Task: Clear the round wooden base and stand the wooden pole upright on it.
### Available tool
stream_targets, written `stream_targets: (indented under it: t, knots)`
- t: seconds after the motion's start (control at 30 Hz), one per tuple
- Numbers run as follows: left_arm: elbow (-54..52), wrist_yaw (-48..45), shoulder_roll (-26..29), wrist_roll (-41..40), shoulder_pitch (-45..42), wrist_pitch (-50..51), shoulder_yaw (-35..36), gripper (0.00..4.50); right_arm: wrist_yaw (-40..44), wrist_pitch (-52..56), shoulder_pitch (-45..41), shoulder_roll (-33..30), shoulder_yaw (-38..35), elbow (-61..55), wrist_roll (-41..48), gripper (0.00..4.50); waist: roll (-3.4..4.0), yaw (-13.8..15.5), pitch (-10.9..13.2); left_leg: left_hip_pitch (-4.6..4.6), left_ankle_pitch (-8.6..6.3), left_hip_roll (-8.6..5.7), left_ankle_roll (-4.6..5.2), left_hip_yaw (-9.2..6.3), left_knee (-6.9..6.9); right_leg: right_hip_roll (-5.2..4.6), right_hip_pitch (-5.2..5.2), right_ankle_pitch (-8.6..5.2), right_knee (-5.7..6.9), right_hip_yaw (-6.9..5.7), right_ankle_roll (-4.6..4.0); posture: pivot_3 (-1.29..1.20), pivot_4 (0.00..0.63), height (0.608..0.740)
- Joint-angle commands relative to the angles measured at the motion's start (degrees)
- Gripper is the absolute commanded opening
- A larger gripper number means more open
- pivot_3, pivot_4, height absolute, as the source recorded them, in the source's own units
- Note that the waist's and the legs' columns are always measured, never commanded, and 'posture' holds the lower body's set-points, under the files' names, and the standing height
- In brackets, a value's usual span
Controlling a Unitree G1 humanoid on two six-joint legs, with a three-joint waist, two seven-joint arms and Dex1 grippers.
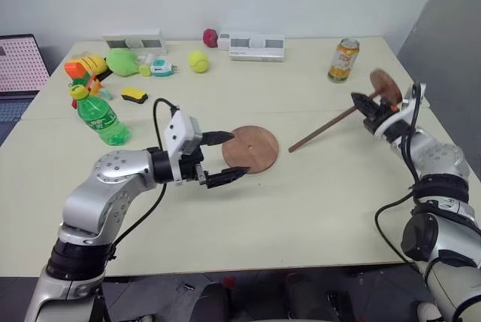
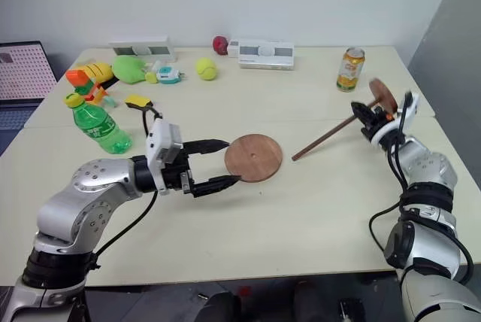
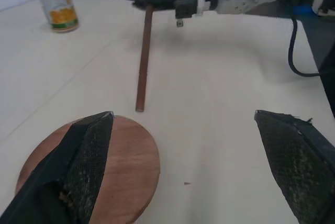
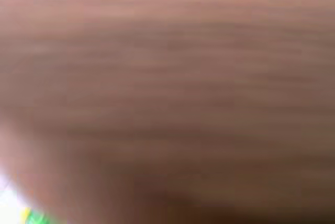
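Observation:
The round wooden base (image 1: 254, 149) lies flat mid-table, a small hole at its centre and nothing on it. My left gripper (image 1: 237, 155) hovers open at the base's near-left rim, one finger (image 3: 86, 156) over the wood, the other finger (image 3: 298, 150) over bare table. The wooden pole (image 1: 331, 121) slants, its thin tip resting on the table just right of the base. Its disc end (image 1: 385, 85) is lifted. My right gripper (image 1: 366, 104) is shut on the pole just below that disc. In the right wrist view the disc's blurred brown wood (image 4: 167, 98) sits close to the lens.
An orange drink can (image 1: 343, 60) stands behind the pole. A green bottle (image 1: 101, 119), toys (image 1: 120, 61), a tennis ball (image 1: 198, 61) and white boxes (image 1: 257, 45) sit along the left and back. The table's right edge (image 1: 443, 123) runs near my right arm.

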Motion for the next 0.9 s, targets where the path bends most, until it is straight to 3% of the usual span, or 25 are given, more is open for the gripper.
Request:
stream_targets:
  t: [0.03,0.2,0.43,0.67,0.9]
  knots:
    - [-9.28,6.21,-3.61,0.05,11.33,-3.45,4.5,4.5,-7.87,4.28,-2.33,4.61,5.49,-21.85,2.75,0.34,0.08,-0.3,-0.02,-0.08,-0.01,0.02,0.02,0.0,-0.02,-0.03,-0.17,0.0,0.04,0.12,-0.01,0.0,0.15,0.74]
    - [-12.78,14.37,-8.84,3.72,20.07,-5.87,4.45,4.5,-12.97,3.37,-4.86,10.48,16.86,-29.68,-3.85,0.34,0.05,0.42,-0.03,-0.44,0.0,-0.03,0.01,-0.11,0.13,-0.07,-0.5,0.01,0.22,-0.03,-0.02,0.0,0.15,0.74]
    - [-12.44,16.61,-10.84,8.49,24.21,-10.57,1.11,4.5,-8.83,-4.99,-4.8,12.51,24.55,-21.5,-12.65,0.34,0.01,2.52,-0.05,-0.53,0.01,-0.19,-0.01,-0.03,0.16,-0.25,-0.44,0.01,0.04,-0.14,-0.01,0.0,0.15,0.74]
    - [-13.71,18.9,-11.8,8.14,25.17,-10.28,1.13,4.5,-5.41,-7.85,-5.18,9.63,25.96,-17.52,-16.61,0.34,0.04,2.28,-0.1,-0.41,0.0,-0.16,0.0,0.04,0.12,-0.12,-0.44,0.01,0.16,-0.1,-0.01,0.0,0.15,0.74]
    - [-13.55,19.1,-10.96,6.86,24.34,-9.54,1.98,4.5,-3.75,-4.07,-4.69,6.58,25.96,-19.58,-16.08,0.34,0.03,2.52,-0.11,-0.34,0.0,-0.18,0.0,-0.02,0.13,-0.12,-0.29,0.01,0.1,-0.14,-0.01,0.0,0.15,0.74]
